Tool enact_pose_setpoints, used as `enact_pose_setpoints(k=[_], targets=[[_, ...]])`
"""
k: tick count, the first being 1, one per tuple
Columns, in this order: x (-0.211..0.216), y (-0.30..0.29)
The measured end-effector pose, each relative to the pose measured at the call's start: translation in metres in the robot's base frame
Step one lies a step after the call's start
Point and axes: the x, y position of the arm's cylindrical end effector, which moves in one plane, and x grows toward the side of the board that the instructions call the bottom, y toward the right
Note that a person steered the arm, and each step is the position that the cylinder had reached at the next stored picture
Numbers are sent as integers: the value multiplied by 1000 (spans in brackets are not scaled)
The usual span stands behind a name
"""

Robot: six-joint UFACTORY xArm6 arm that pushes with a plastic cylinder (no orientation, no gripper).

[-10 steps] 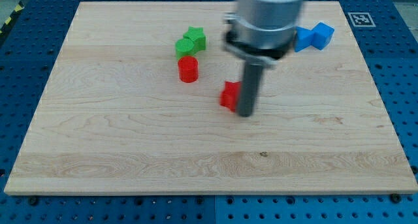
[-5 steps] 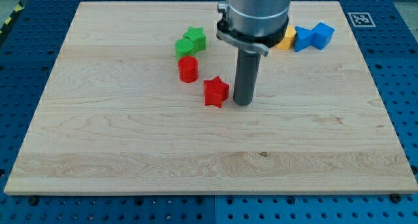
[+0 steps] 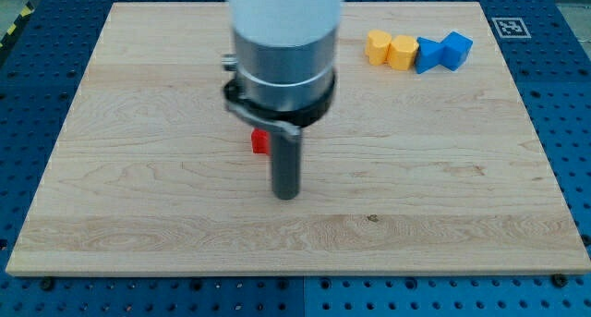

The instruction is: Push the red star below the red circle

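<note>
My tip (image 3: 287, 194) rests on the wooden board (image 3: 111, 169), a little left of the middle. A small red piece (image 3: 259, 141) shows just left of the rod and above the tip; it looks like part of the red star, but its shape is mostly covered. The arm's body hides the red circle and the area above that piece. The tip is apart from the red piece, lower and to the right of it.
Two yellow blocks (image 3: 390, 49) and two blue blocks (image 3: 443, 52) sit in a row at the view's top right. The green blocks are hidden behind the arm.
The arm moved left and down the view. The red star slid left from beside the rod to under where the red circle stood. The red circle and green blocks became hidden; the yellow blocks are uncovered.
</note>
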Motion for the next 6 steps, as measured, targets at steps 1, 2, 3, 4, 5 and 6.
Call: enact_pose_setpoints(k=[1,2,3,4,5,6], targets=[[-25,-23],[-45,-23],[-47,-21],[-32,-21],[-33,-20],[-44,-20]])
